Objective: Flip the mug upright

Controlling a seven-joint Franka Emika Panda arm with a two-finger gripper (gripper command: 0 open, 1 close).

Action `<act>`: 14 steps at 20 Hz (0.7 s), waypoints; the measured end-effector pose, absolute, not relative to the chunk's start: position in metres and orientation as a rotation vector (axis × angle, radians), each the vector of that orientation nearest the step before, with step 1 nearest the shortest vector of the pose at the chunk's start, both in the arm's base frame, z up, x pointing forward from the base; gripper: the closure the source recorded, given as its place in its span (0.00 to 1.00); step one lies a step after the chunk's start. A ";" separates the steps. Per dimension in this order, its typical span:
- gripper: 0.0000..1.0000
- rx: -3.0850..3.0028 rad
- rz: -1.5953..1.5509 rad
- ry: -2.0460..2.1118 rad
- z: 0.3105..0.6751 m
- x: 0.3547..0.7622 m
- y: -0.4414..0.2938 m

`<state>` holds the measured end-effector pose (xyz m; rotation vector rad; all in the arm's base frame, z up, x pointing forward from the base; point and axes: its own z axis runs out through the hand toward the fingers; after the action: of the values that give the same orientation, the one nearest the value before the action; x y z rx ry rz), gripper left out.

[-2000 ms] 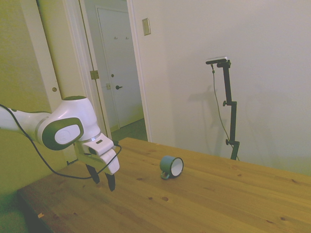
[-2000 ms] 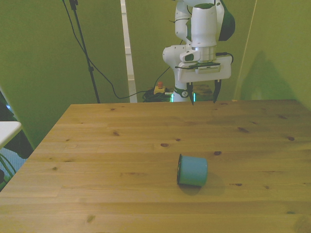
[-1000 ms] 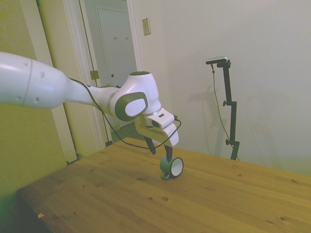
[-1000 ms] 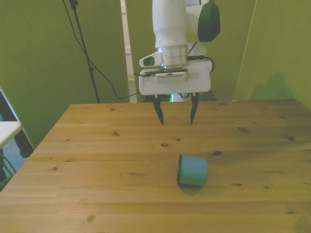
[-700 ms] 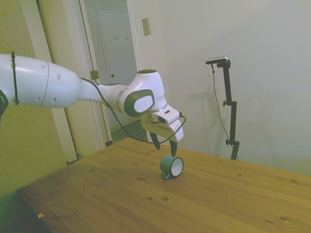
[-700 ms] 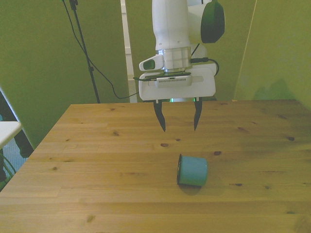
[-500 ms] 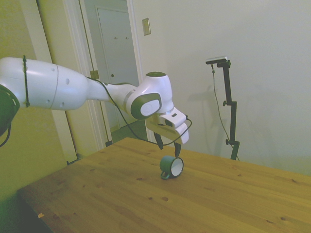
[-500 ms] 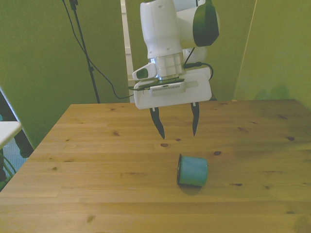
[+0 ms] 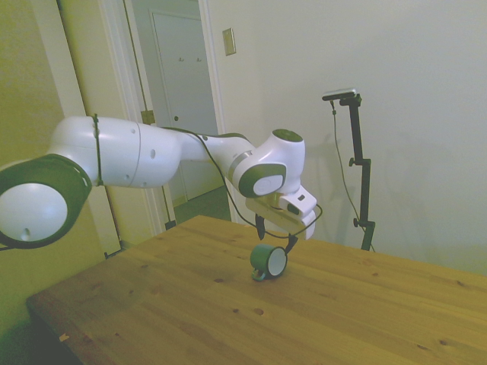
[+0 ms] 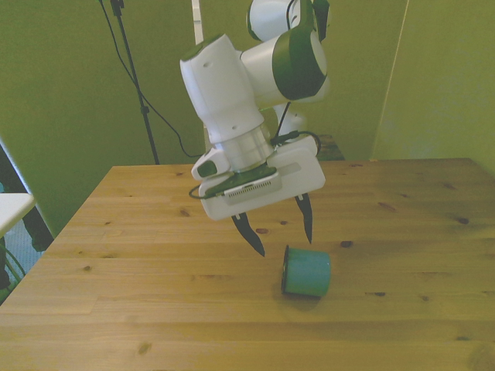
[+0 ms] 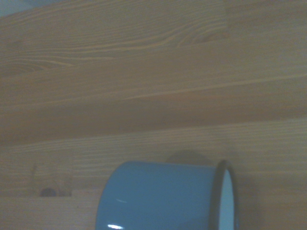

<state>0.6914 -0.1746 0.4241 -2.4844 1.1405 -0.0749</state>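
On the wooden table point(image 10: 155, 255) the mug point(image 10: 307, 272) lay sideways; my gripper point(image 10: 280, 228), fingers apart, hovered above. I judged it should straddle the rim squarely.

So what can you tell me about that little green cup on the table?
The mug is small and teal-green with a dark rim and white inside, looking like enamel. It lies on its side on the wooden table, its small loop handle low against the wood in the side view. The open pincer hovers just above without touching it.
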 end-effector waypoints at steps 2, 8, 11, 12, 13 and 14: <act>0.00 -2.460 -0.043 1.083 0.410 0.697 -0.179; 0.00 -2.360 0.024 0.897 0.395 0.698 -0.175; 0.00 -2.319 0.037 0.841 0.389 0.700 -0.168; 0.00 -2.307 0.050 0.822 0.386 0.700 -0.165; 0.00 -2.296 0.056 0.805 0.384 0.700 -0.162; 0.00 -2.286 0.061 0.792 0.381 0.700 -0.160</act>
<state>0.6997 -0.1599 0.3812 -2.2857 0.7920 0.0611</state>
